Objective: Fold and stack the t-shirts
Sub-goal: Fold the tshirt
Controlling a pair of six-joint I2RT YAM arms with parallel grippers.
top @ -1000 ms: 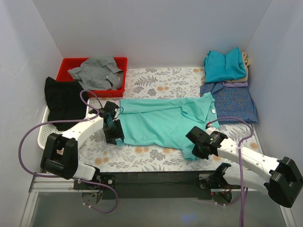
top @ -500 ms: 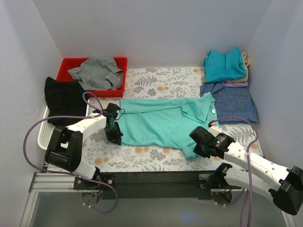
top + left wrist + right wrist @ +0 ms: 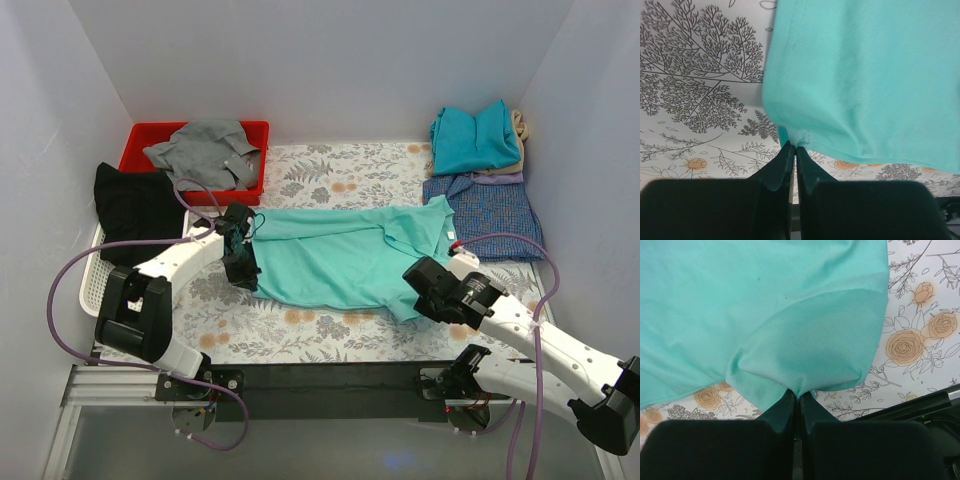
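A mint-green t-shirt [image 3: 345, 258] lies spread across the flowered tablecloth in the middle. My left gripper [image 3: 244, 262] is shut on its near-left corner [image 3: 796, 136], the cloth pinched between the black fingertips. My right gripper [image 3: 425, 292] is shut on the near-right sleeve [image 3: 812, 357], which bunches up into the jaws. At the back right sits a stack of folded t-shirts: a teal-blue one [image 3: 476, 135] on top of beige and lavender ones, with a blue check one [image 3: 487, 214] lying just in front.
A red bin [image 3: 140, 150] at the back left holds a grey shirt [image 3: 205, 152]. A black garment [image 3: 136, 208] lies over a white basket [image 3: 90, 275] at the left edge. White walls close in three sides.
The left gripper has shut on the shirt's near-left corner and moved slightly away from me. The right gripper has moved right and farther in with the sleeve, pulling the near hem up.
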